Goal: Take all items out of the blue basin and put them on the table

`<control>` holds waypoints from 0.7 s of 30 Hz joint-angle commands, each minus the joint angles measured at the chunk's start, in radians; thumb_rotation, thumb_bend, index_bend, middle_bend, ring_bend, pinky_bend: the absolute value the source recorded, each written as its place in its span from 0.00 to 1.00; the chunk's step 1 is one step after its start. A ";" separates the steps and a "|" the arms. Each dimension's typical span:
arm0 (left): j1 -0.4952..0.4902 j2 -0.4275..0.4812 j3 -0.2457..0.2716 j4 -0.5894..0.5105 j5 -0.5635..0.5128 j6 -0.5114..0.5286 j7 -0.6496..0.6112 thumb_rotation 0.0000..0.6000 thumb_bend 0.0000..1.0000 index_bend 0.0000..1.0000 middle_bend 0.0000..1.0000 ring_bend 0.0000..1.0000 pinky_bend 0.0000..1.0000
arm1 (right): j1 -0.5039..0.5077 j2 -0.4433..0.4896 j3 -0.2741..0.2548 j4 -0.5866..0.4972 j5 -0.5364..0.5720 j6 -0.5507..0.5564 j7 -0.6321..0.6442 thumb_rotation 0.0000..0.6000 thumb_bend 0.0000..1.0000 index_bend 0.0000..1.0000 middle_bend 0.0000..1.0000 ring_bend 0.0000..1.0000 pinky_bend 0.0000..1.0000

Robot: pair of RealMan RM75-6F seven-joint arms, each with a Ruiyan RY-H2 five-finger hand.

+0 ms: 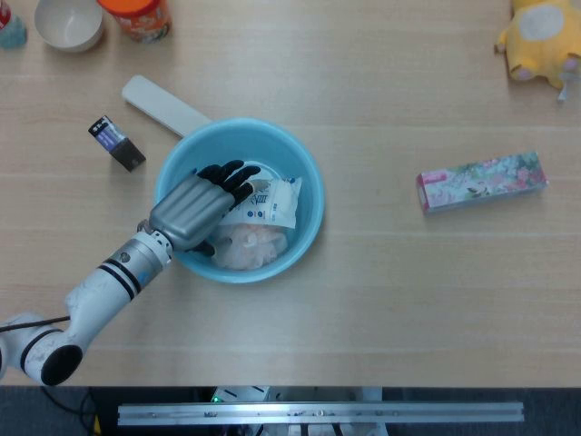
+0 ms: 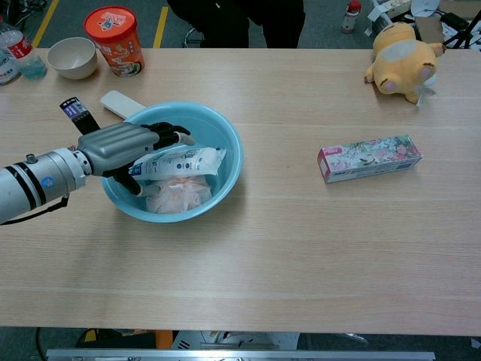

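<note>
Reaching over the blue basin's [image 1: 313, 195] near rim, left hand [image 1: 195, 207] covers the white packet [image 1: 270, 201].

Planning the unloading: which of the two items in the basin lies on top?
The white printed packet, under the left hand's fingers; the pinkish crumpled item lies beneath it.

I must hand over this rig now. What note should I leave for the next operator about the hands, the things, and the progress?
Left hand: inside the blue basin, fingers over the white packet; a firm grip cannot be confirmed.
Right hand: not in view.
In the basin: the white packet and, under it, a pink-white mesh ball.
Done: nothing can be counted as taken out.
Left: lift out both items and set them on the table.
</note>
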 commanded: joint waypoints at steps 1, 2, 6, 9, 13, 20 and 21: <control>-0.004 -0.030 -0.023 0.010 -0.040 0.010 0.032 1.00 0.29 0.13 0.08 0.02 0.16 | -0.004 0.001 -0.003 0.007 -0.003 0.000 0.010 1.00 0.02 0.00 0.17 0.09 0.26; -0.006 -0.034 -0.028 0.012 -0.051 0.008 0.038 1.00 0.29 0.14 0.09 0.02 0.17 | -0.005 0.002 -0.004 0.010 -0.004 0.001 0.012 1.00 0.02 0.00 0.17 0.09 0.26; -0.017 -0.050 -0.040 0.023 -0.093 -0.005 0.067 1.00 0.29 0.14 0.10 0.02 0.18 | -0.008 0.001 -0.004 0.020 -0.002 0.002 0.025 1.00 0.02 0.00 0.17 0.09 0.26; -0.023 -0.074 -0.047 0.048 -0.113 -0.002 0.086 1.00 0.29 0.15 0.10 0.03 0.18 | -0.008 -0.001 -0.004 0.027 -0.003 -0.001 0.032 1.00 0.02 0.00 0.17 0.09 0.26; -0.033 -0.087 -0.047 0.067 -0.142 -0.018 0.107 1.00 0.29 0.15 0.11 0.03 0.19 | -0.007 -0.001 -0.003 0.034 -0.001 -0.006 0.038 1.00 0.02 0.00 0.17 0.09 0.26; -0.034 -0.095 -0.033 0.082 -0.165 -0.028 0.128 1.00 0.29 0.15 0.12 0.03 0.19 | -0.002 -0.005 -0.001 0.041 0.003 -0.014 0.042 1.00 0.02 0.00 0.17 0.09 0.26; -0.033 -0.093 -0.032 0.079 -0.168 -0.028 0.129 1.00 0.29 0.15 0.12 0.03 0.19 | -0.002 -0.005 -0.001 0.042 0.003 -0.015 0.042 1.00 0.02 0.00 0.17 0.09 0.26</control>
